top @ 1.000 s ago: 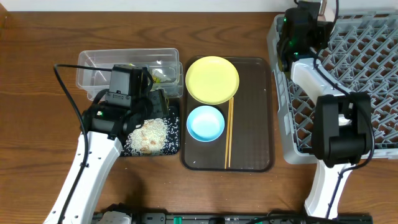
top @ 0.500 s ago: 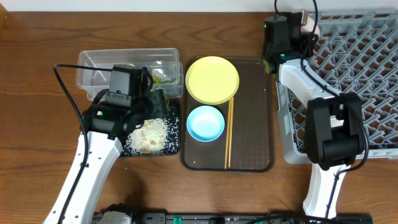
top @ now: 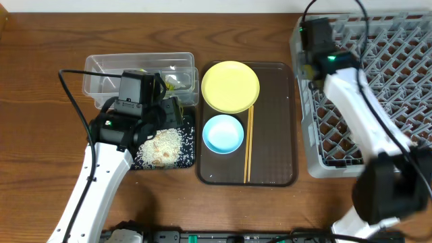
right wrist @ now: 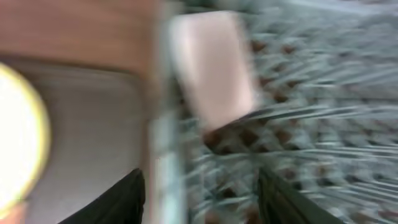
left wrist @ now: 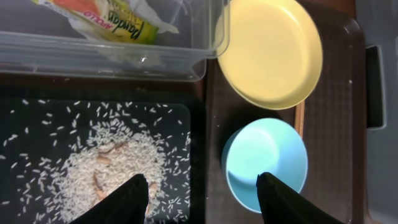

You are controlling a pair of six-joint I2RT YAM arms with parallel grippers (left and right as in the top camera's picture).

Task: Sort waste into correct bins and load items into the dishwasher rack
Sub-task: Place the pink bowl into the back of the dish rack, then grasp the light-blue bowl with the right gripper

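Loose white rice (left wrist: 106, 163) on black tray (left wrist: 81, 106)

Wrapper (left wrist: 112, 22) in tub (left wrist: 124, 62): dark slanted print on its orange and yellow bands, creased. One word seems to end "OLLO"; the rest is not legible. In the overhead view the print is too small to read. Right wrist view is blurred.

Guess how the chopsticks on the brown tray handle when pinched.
The chopsticks look thin and stiff, probably light. They lie flat on the brown tray, likely leaving little height to pinch. Nudged, they may roll or separate; the blue bowl sits close alongside.
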